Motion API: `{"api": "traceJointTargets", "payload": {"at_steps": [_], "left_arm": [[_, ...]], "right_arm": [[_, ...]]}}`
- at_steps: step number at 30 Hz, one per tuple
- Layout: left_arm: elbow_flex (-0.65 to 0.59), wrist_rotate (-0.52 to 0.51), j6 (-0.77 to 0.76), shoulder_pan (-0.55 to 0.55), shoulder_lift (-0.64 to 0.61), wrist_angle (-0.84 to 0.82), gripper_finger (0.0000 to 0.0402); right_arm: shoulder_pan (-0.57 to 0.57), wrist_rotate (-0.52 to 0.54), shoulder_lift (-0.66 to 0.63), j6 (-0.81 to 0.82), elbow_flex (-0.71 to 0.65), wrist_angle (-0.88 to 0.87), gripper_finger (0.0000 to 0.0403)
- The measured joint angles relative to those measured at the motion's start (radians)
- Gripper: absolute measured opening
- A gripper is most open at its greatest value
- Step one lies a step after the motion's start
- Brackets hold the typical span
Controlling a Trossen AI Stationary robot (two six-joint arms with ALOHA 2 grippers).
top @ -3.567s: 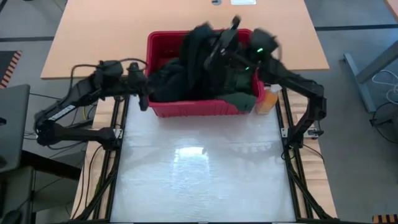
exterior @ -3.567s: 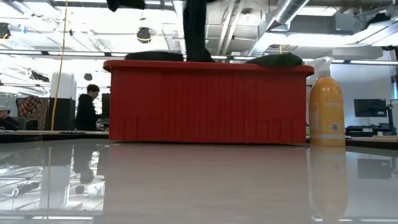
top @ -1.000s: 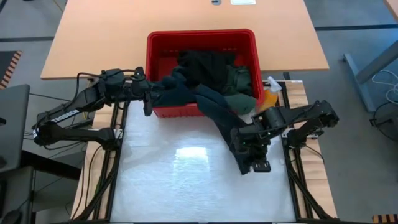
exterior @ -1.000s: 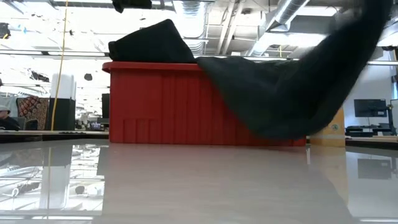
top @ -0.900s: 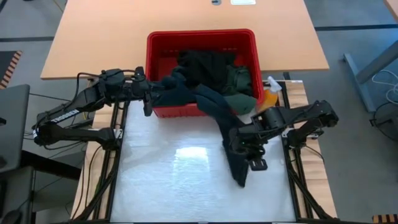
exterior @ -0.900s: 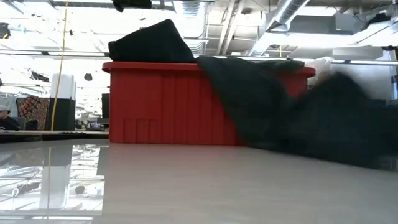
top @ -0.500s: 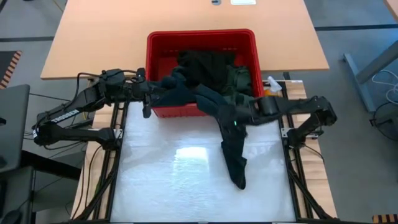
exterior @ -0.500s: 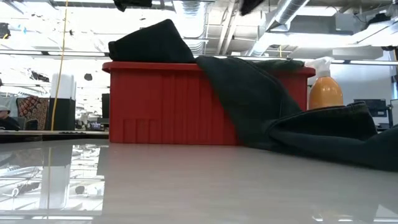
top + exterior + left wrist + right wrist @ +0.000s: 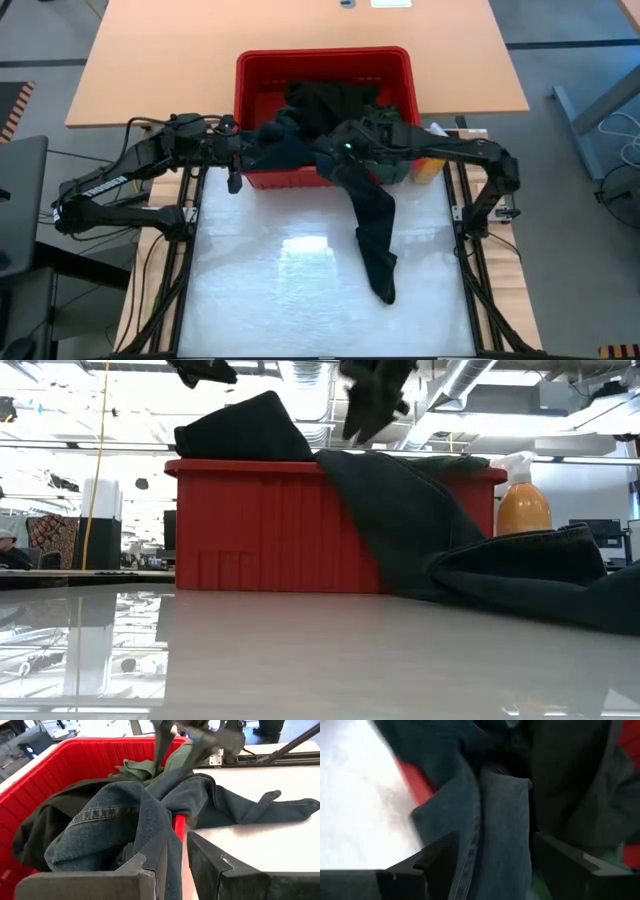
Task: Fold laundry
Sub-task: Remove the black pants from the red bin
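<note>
Left gripper at the red basket front-left corner, open near denim jeans. Jeans drape over basket's front rim onto the table. Right gripper above that rim, fingers spread, empty. Orange spray bottle right of basket.

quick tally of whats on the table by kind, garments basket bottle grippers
Garments: 3 that can be told apart: dark teal jeans trailing out onto the table, a green shirt, a black garment
Red basket: 1
Orange spray bottle: 1
Grippers: 2, left gripper, right gripper
Total: 7
</note>
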Motion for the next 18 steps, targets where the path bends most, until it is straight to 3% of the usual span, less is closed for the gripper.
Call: {"api": "traceJointTargets", "payload": {"at_steps": [4,9,12,15,18], "left_arm": [[0.000,0.001,-0.007,0.000,0.000,0.004,0.0067],[0.000,0.002,-0.036,0.000,0.000,0.005,0.0067],[0.000,0.003,-0.051,0.000,0.000,0.004,0.0067],[0.000,0.000,-0.063,0.000,0.000,0.007,0.0067],[0.000,-0.002,-0.078,0.000,0.000,0.009,0.0067]], "right_arm": [[-0.078,-0.027,0.066,0.047,0.000,0.045,0.0287],[-0.156,-0.171,0.137,0.071,0.000,0.058,0.0286],[-0.162,-0.205,0.153,0.069,0.000,0.066,0.0268],[-0.151,-0.210,0.143,0.031,0.000,0.111,0.0202],[-0.136,-0.205,0.102,-0.014,0.001,0.173,0.0089]]}}
